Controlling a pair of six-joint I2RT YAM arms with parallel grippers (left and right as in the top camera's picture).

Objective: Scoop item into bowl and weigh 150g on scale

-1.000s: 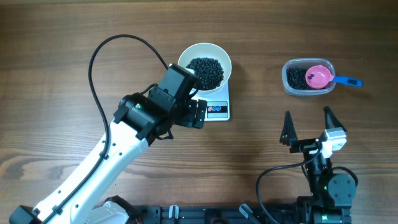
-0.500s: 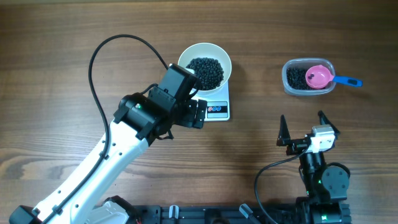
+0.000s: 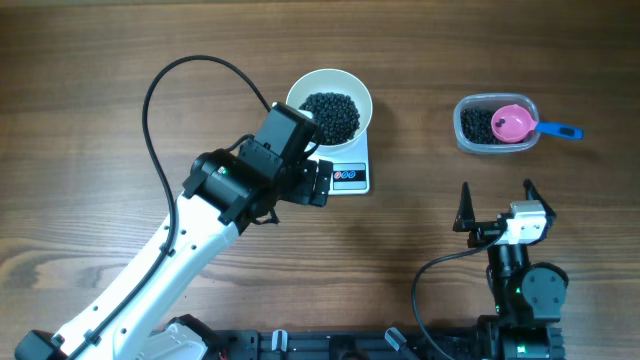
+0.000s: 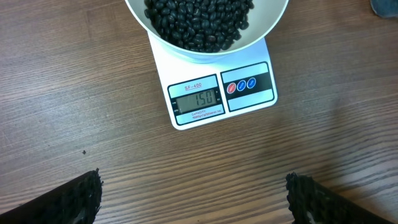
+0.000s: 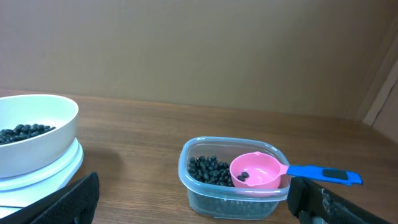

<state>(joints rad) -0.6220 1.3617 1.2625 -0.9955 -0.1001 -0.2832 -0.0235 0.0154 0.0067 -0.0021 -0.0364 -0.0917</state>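
While poised above bare table [image 3: 100, 120] just in front of scale [image 4: 221, 93], gapes wide and grips nothing (left gripper [image 4: 194, 198]). Dark fingertips [image 4: 81, 194] at bottom corners of wrist view, well apart.

Reads 150 on grey display [image 4: 198, 99]; red and blue buttons [image 4: 241, 85] just beside it.

White bowl [image 3: 300, 90] seated upright on scale platform, touching it. Holds dark heap of beans [image 3: 330, 115], level below rim.

Same for right gripper [image 3: 497, 188]: spread fully, empty, near table's front edge, well apart from clear tub [image 5: 205, 199].

More beans inside tub, plus pink scoop [image 3: 512, 123] resting in it, blue handle [image 3: 558, 130] jutting out over tub rim. Two or three beans in scoop cup.

One stray bean [image 4: 84, 152] on wood near scale.
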